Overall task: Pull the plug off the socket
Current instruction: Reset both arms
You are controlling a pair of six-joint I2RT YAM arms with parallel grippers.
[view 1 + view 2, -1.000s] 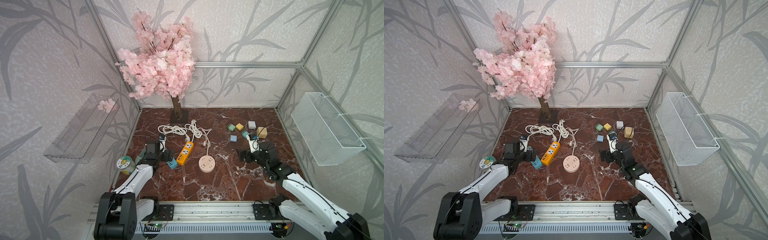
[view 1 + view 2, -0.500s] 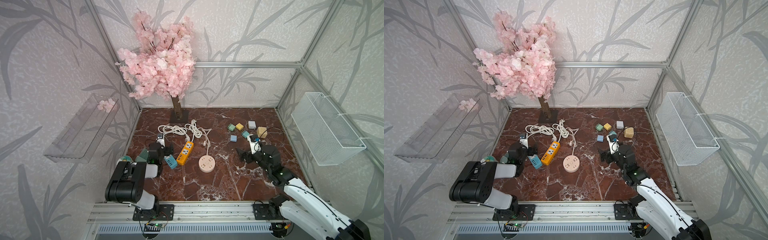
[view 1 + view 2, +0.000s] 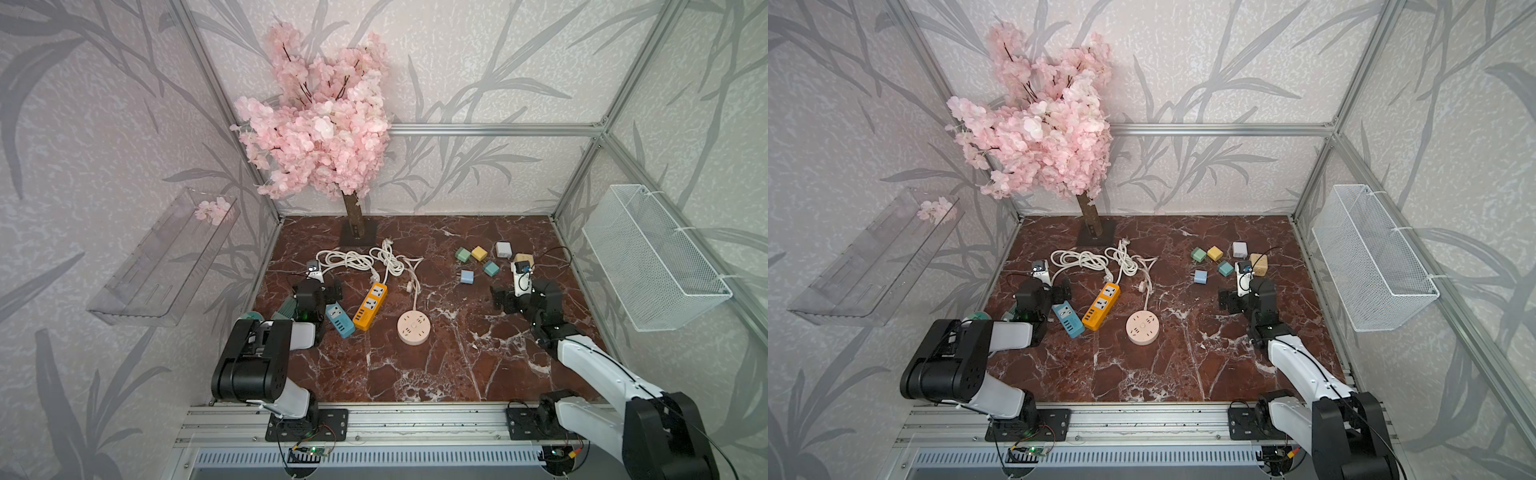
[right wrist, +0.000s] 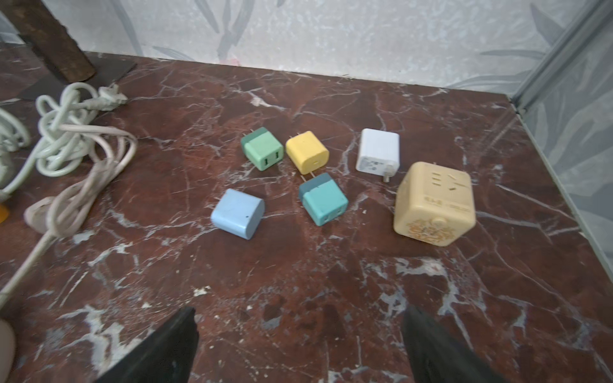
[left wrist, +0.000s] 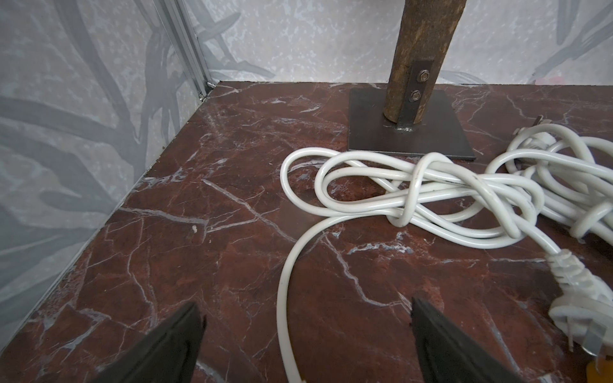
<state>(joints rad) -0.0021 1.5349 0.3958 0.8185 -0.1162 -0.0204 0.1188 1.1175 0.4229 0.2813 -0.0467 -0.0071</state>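
Observation:
An orange power strip (image 3: 370, 306), a blue strip (image 3: 340, 319) and a round pink socket (image 3: 412, 327) lie mid-table. A beige cube socket (image 4: 434, 204) stands at the right beside several loose plug adapters: green (image 4: 262, 148), yellow (image 4: 306, 152), white (image 4: 378, 154), teal (image 4: 323, 199), light blue (image 4: 238, 214). A white corded plug (image 5: 577, 295) lies flat on the marble. My left gripper (image 5: 305, 306) hangs open just left of the blue strip, a white cord (image 5: 282, 298) running between its fingers. Short of the adapters, my right gripper (image 4: 298, 311) is open over bare marble.
Tangled white cords (image 5: 414, 189) lie before the blossom tree's base plate (image 5: 408, 126). A greenish object (image 3: 286, 309) and a tape roll (image 3: 251, 318) sit by the left arm. A wire basket (image 3: 652, 257) hangs on the right wall, a clear shelf (image 3: 162, 257) on the left.
The left arm's big links have swung up over the front rail and its gripper has crept toward the back. The right gripper shifted only slightly. Both stayed open.

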